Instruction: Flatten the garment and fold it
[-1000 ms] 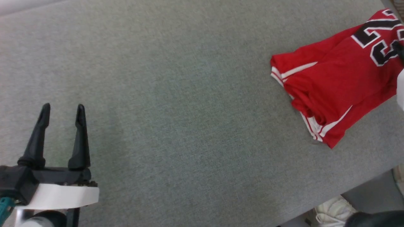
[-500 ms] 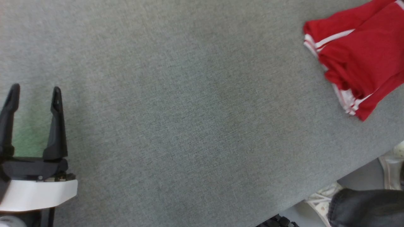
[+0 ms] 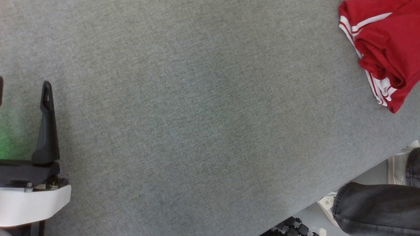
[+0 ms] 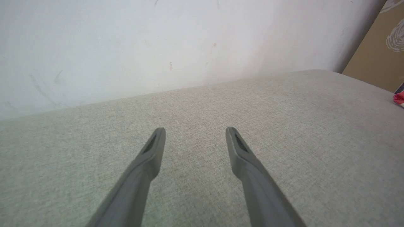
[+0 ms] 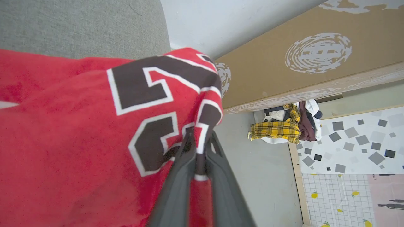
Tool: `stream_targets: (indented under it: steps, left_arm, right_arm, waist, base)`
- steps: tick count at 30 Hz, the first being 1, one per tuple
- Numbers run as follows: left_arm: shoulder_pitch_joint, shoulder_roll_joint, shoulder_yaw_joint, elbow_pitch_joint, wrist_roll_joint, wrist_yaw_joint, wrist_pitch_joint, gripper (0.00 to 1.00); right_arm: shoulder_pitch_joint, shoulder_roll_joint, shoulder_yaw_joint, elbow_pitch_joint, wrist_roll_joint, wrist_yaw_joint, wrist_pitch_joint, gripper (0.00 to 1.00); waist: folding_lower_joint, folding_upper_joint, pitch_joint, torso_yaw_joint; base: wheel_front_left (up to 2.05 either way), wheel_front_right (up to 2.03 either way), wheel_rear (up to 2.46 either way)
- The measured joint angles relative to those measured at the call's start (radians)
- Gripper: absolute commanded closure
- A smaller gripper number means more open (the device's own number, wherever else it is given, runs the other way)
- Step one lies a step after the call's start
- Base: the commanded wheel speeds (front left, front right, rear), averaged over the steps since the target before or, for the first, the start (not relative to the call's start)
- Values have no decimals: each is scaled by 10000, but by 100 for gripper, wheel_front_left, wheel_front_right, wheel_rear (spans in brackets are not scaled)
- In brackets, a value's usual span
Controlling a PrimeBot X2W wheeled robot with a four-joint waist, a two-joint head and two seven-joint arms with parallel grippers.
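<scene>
Pinching the lettered edge of the garment (image 5: 79,126), the right gripper (image 5: 200,138) has its two fingers almost together, with red cloth clamped between them. The garment lies bunched and folded over itself at the far right of the grey padded table (image 3: 197,114), near the table's edge. The left gripper (image 4: 194,132) hovers over bare table, well apart from the garment, fingers spread wide and holding nothing. A person's leg (image 3: 377,209) in dark jeans stands beside the table.
</scene>
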Motion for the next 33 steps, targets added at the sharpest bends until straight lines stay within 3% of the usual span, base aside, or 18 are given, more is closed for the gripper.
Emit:
stream_targets:
  steps: [7, 8, 9, 10, 11, 13, 23, 33]
  left_arm:
    - [-116, 15, 17, -222, -6, 96, 69, 0]
    - [-136, -2, 21, -226, -6, 130, 69, 0]
    - [-151, -4, 25, -232, 17, 173, 56, 0]
    - [-183, -10, 27, -232, 52, 188, -15, 0]
    - [-215, -17, 19, -226, 58, 205, -31, 0]
    - [-268, -25, 0, -209, 59, 209, -119, 0]
    - [-346, -123, -50, 280, -4, 240, -1014, 0]
    - [-420, -677, -339, 1344, -416, 259, -1739, 0]
  right_arm:
    - [-192, 226, -489, 872, -374, 0, -374, 98]
    - [-216, 251, -573, 999, -410, 0, -405, 79]
    - [-242, 274, -642, 1122, -431, 0, -476, 51]
    - [-267, 286, -688, 1243, -487, 0, -535, 36]
    - [-313, 303, -742, 1365, -527, 0, -568, 30]
    - [-394, 326, -819, 1578, -577, 0, -629, 1]
    - [-600, 272, -1260, 2341, -976, 0, -1110, 0]
    - [-518, 242, -2163, 2456, -614, 0, -2201, 0]
  waist:
    - [0, 0, 203, 83]
    - [0, 0, 222, 102]
    - [0, 0, 239, 119]
    - [0, 0, 257, 137]
    - [0, 0, 273, 154]
    - [0, 0, 292, 196]
    - [0, 0, 82, 484]
    - [1, 0, -687, 870]
  base:
    - [0, 0, 0]
    - [0, 0, 0]
    - [0, 0, 0]
    - [0, 0, 0]
    - [0, 0, 0]
    - [0, 0, 0]
    - [0, 0, 0]
    - [0, 0, 0]
